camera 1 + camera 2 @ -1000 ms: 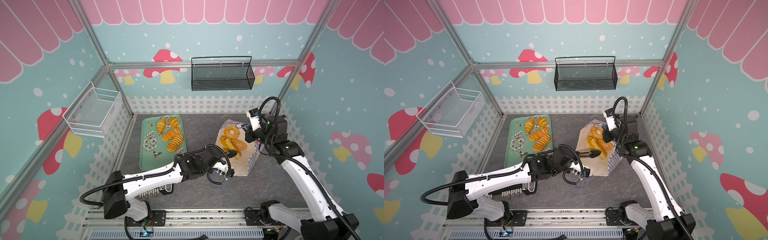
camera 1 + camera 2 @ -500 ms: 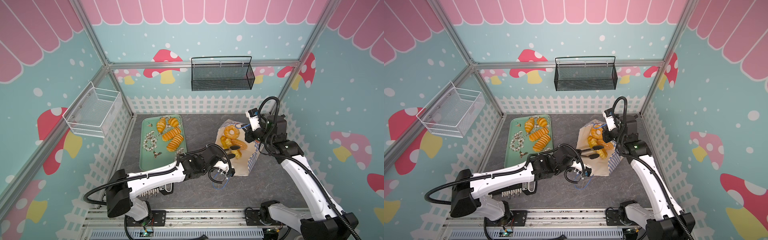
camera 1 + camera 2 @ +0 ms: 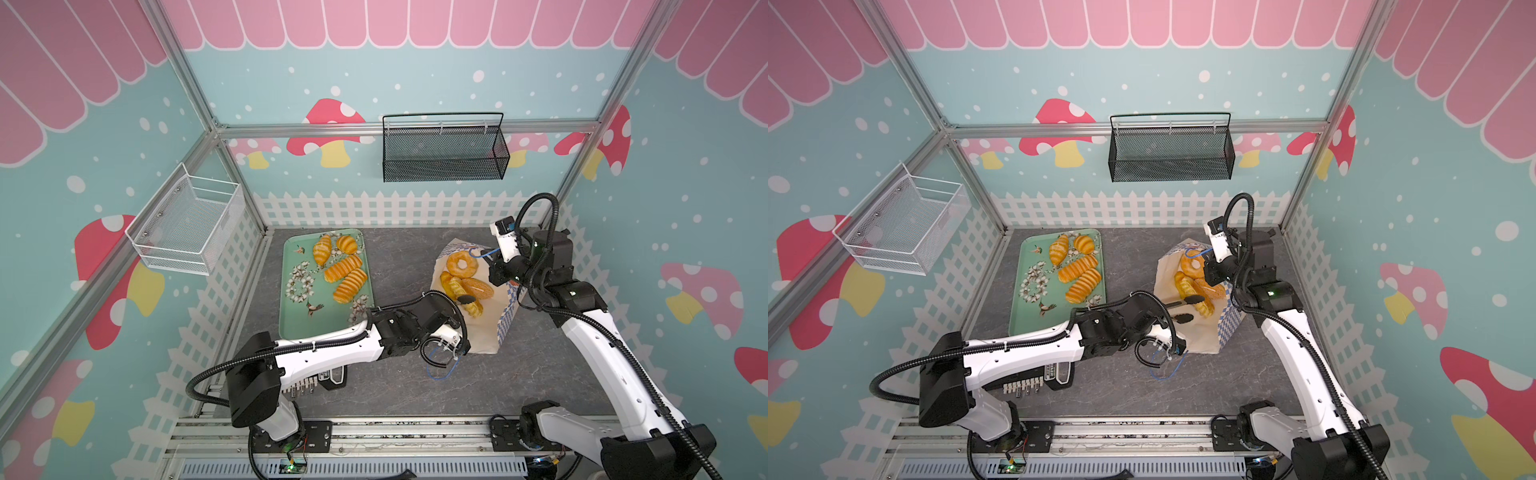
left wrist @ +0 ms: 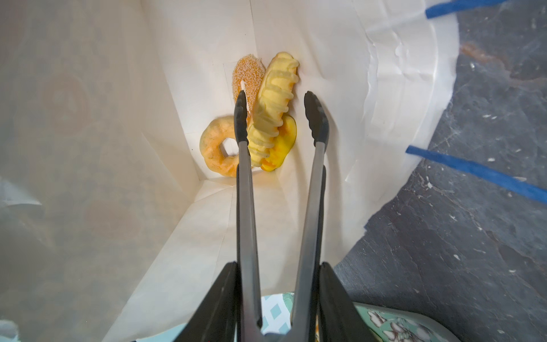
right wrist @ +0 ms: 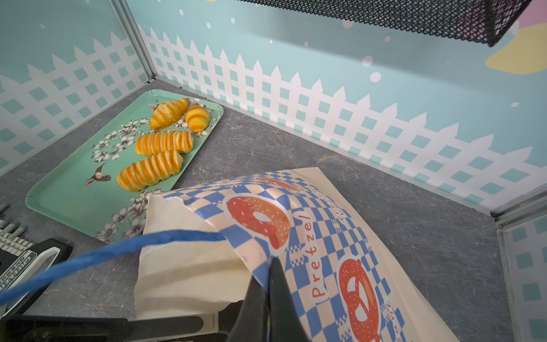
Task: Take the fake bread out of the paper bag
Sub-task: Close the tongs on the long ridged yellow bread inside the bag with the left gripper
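Note:
The paper bag [image 3: 482, 332] lies on its side with its mouth open toward the left arm. My right gripper [image 5: 270, 266] is shut on the bag's checkered rim and holds it up. My left gripper [image 4: 278, 266] is shut on a pair of metal tongs [image 4: 244, 207] that reach into the bag. Their black tips stand apart on either side of a ribbed loaf [image 4: 272, 100] of fake bread. Beside the loaf lie a ring doughnut [image 4: 210, 148], a sesame bun [image 4: 248, 71] and an orange piece [image 4: 284, 142]. Both top views show the doughnut [image 3: 460, 264] [image 3: 1192, 264] through the bag's mouth.
A green flowered tray [image 3: 299, 316] at the left carries several pastries [image 3: 345, 274]. A black mesh basket [image 3: 444, 153] hangs on the back wall and a white wire basket [image 3: 187, 228] on the left wall. A blue cord handle [image 3: 440, 365] trails on the floor by the left wrist.
The tongs' tips have spread apart inside the bag as my left gripper eased its squeeze. The right gripper has stayed on the rim.

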